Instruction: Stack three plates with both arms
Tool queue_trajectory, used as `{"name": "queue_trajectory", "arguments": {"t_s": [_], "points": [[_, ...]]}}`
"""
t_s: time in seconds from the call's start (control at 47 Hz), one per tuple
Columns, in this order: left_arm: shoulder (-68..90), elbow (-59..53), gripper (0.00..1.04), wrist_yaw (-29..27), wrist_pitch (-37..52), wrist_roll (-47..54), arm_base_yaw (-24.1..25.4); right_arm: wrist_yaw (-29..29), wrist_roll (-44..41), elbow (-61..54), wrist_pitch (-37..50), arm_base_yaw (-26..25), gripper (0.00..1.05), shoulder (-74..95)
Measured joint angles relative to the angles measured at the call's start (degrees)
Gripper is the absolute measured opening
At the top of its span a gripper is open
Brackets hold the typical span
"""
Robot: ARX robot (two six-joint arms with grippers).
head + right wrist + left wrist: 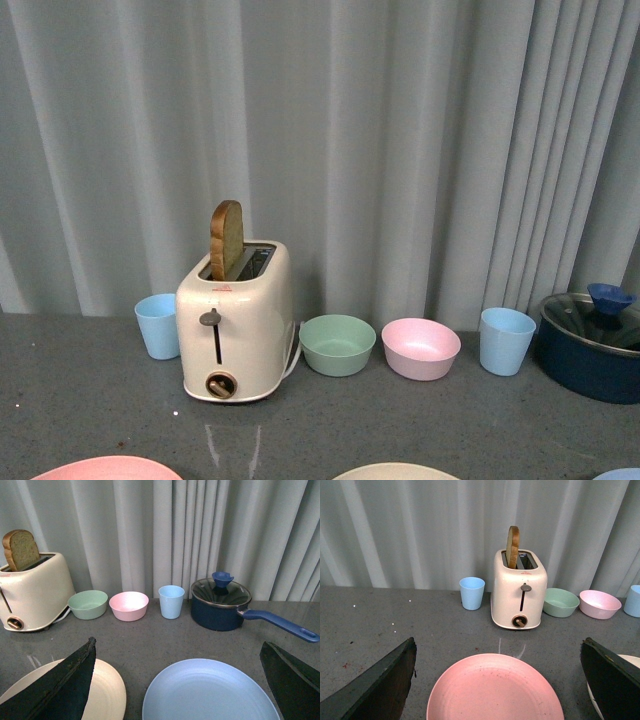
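Observation:
Three plates lie apart on the grey table along its near edge. The pink plate (105, 468) (495, 690) is at the left, the cream plate (395, 472) (107, 692) in the middle, the light blue plate (622, 475) (210, 692) at the right. My left gripper (497, 680) hangs open over the pink plate, jaws wide on either side of it. Over the light blue plate my right gripper (177, 680) is open too, its black fingers (62, 685) partly covering the cream plate. Neither arm shows in the front view.
At the back stand a cream toaster (235, 320) with a bread slice (226, 238), a light blue cup (158, 325), a green bowl (337, 344), a pink bowl (421, 348), another blue cup (505, 341) and a lidded blue saucepan (590, 345) with its handle (282, 624) pointing right. A curtain hangs behind.

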Motion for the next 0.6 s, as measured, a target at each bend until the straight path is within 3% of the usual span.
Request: {"name": "queue_trajectory", "arguments": {"t_s": [0.595], "points": [[0.0,0.0,0.98,0.0,0.0,0.0,0.0,0.0,0.0,0.0,0.0,0.0,0.97,0.0]]}}
